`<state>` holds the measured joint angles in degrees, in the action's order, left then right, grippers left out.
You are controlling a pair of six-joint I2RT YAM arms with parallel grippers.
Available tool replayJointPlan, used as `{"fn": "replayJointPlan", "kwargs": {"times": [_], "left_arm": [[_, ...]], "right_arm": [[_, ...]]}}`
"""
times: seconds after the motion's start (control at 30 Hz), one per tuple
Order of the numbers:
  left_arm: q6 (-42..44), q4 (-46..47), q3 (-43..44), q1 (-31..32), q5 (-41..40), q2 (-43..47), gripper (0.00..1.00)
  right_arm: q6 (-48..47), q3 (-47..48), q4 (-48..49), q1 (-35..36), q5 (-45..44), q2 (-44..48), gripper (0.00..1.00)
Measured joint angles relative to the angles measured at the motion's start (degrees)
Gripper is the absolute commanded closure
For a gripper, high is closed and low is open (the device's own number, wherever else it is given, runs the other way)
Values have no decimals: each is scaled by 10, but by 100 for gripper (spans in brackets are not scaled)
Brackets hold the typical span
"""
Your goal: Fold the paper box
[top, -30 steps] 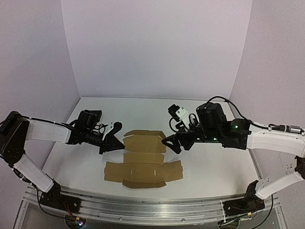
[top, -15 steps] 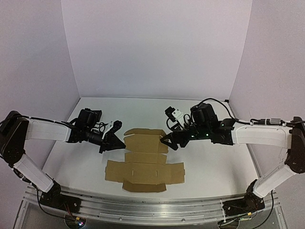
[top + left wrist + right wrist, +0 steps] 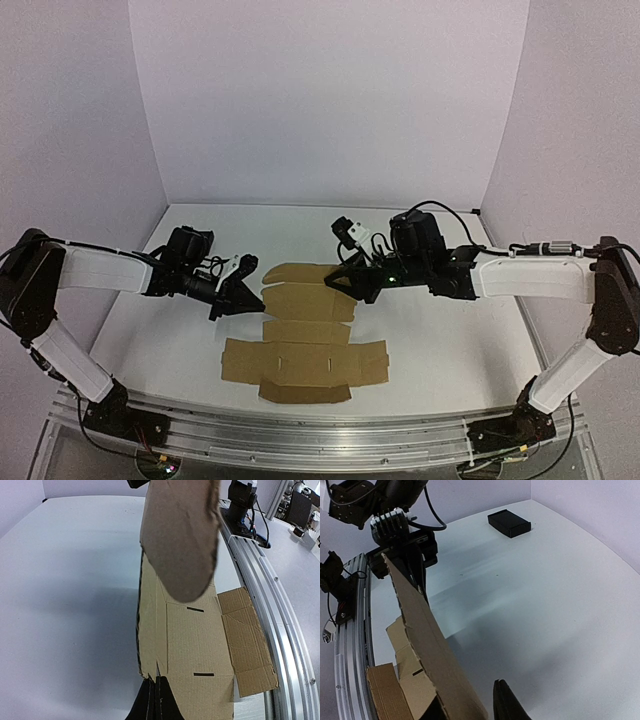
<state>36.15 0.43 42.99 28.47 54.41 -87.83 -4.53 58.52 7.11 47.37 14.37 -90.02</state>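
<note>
Between the two hands, on the table (image 3: 450, 340): the paper box (image 3: 305, 350), a flat cut-out sheet, mostly unfolded. Far panel (image 3: 180, 535) lifted off the table and standing steeply, tall in both wrist views. Right gripper (image 3: 342, 283) astride that panel's edge, jaws part-spread; gap visible between the panel and the one finger (image 3: 506, 702) in view, so not judged clamped. Left gripper (image 3: 246, 300) with fingertips (image 3: 155, 705) pressed together at the sheet edge nearest that hand; cannot tell whether cardboard is nipped between them. Small black block (image 3: 509, 523) well beyond the right hand. Progress judged early: one panel raised, no wall set upright, side flaps flat, slots unfilled. Left to do: nearly all folds, then tucking the tabs.
</note>
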Motion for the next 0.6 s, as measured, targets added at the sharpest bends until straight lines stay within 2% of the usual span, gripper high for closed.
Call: {"fn": "replayJointPlan", "kwargs": {"times": [0.03,0.17,0.23,0.33,0.6], "left_arm": [[2,0,1,0,1,0,96],[11,-5,1,0,3,0,54],[19,-11,3,-2,4,0,43],[43,-31,11,-9,5,-4,37],[121,-54,12,-18,0,-4,32]], "right_arm": [[0,0,1,0,6,0,83],[-7,0,2,0,28,0,95],[-14,0,2,-2,41,1,99],[-25,0,2,-7,61,4,100],[-1,0,1,-15,78,13,100]]}}
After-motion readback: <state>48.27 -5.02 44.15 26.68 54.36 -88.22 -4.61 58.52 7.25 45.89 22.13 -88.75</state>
